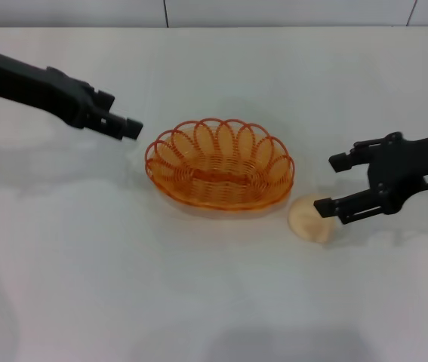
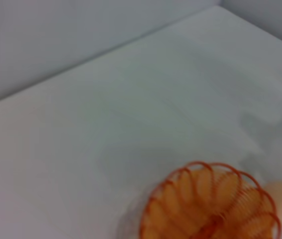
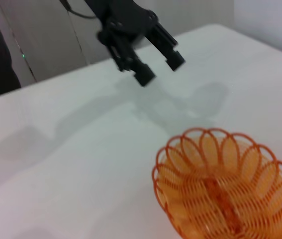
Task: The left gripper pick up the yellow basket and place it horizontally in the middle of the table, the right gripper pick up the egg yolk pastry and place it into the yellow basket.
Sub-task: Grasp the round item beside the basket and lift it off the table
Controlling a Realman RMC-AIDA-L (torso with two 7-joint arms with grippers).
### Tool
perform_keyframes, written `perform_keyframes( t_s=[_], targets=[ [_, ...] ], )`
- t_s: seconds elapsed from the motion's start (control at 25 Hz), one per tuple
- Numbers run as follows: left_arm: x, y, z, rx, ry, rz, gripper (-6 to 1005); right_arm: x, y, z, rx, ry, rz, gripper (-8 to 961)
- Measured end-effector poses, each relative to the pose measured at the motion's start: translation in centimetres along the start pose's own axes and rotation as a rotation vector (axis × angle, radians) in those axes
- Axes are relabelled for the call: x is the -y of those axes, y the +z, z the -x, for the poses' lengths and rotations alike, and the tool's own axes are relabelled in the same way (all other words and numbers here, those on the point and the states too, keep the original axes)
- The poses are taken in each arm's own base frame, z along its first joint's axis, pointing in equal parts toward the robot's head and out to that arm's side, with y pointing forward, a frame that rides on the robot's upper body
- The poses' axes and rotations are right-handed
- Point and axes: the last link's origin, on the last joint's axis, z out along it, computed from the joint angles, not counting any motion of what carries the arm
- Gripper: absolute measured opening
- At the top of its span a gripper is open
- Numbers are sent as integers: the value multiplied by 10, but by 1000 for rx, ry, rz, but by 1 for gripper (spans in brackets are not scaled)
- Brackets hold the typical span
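White table [image 1: 214,302] holds one yellow basket [image 1: 220,164], one egg yolk pastry [image 1: 308,219].

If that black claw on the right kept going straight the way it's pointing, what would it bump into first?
Probably the egg yolk pastry: the open right gripper points toward the robot's left, its nearer finger already at the pastry's edge. Past that lies the yellow basket. Height above the table is unclear.

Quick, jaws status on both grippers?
Left gripper: open, empty, left of the yellow basket.
Right gripper: open, empty, at the egg yolk pastry.
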Motion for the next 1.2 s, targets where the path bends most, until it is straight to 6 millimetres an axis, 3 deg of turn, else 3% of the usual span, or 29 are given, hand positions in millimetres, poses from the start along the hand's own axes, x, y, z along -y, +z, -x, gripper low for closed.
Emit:
perform_keyframes(
  t_s=[0.36, 1.0, 1.2],
  targets=[
    [-8, 4, 9, 32, 46, 51, 867, 8, 22, 4, -63, 13, -9, 841],
    [-11, 13, 8, 12, 68, 55, 865, 10, 43, -12, -102, 38, -26, 839],
    [-11, 15, 9, 9, 66, 55, 864, 11, 48, -13, -109, 41, -30, 707]
  ],
)
